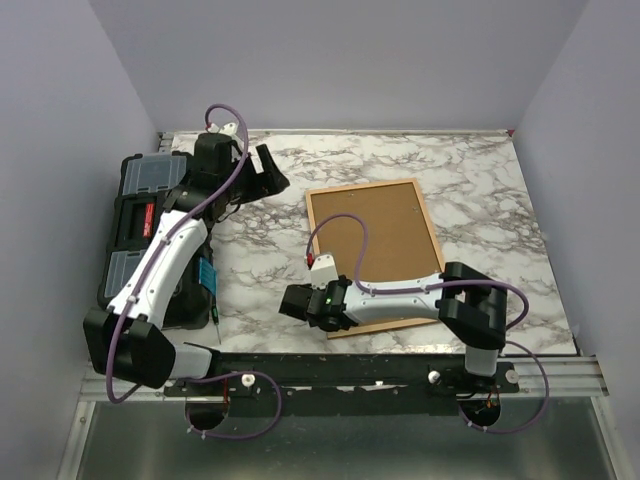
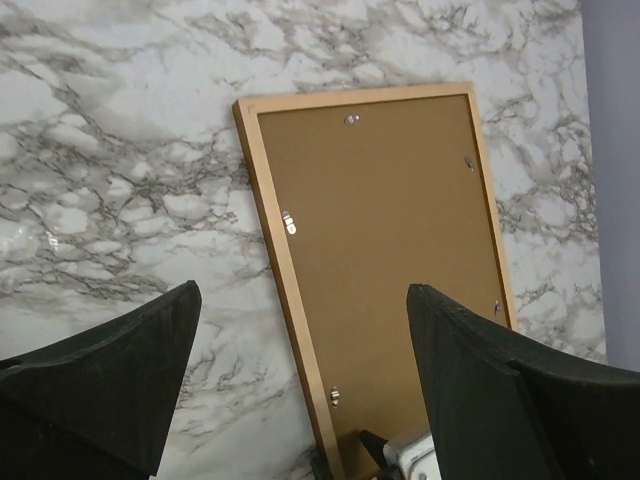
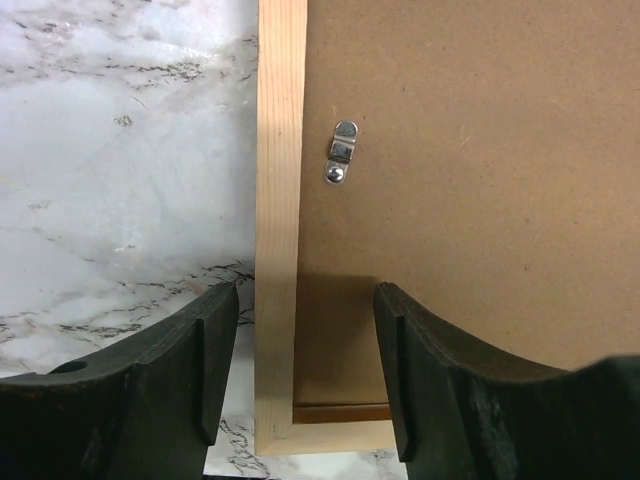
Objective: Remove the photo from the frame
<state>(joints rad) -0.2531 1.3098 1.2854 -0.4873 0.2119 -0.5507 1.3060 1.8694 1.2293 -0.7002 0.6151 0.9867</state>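
The frame [image 1: 360, 187] lies face down on the marble table, its plain brown backing board [image 1: 375, 240] facing up. The photo is hidden under the board. My right gripper [image 1: 298, 303] hovers open over the frame's near-left corner. In the right wrist view its jaws straddle the frame's left rail [image 3: 280, 180], with a small metal clip [image 3: 341, 150] on the board [image 3: 480, 180] just ahead. My left gripper [image 1: 262, 170] is open and empty, raised beyond the frame's far-left corner. In the left wrist view it looks down on the frame [image 2: 270, 200] and board [image 2: 390, 230].
A black toolbox [image 1: 135, 220] stands along the table's left edge under the left arm. Several metal clips [image 2: 289, 223] hold the board around the frame's inner edge. Purple walls close in the table at the left, back and right.
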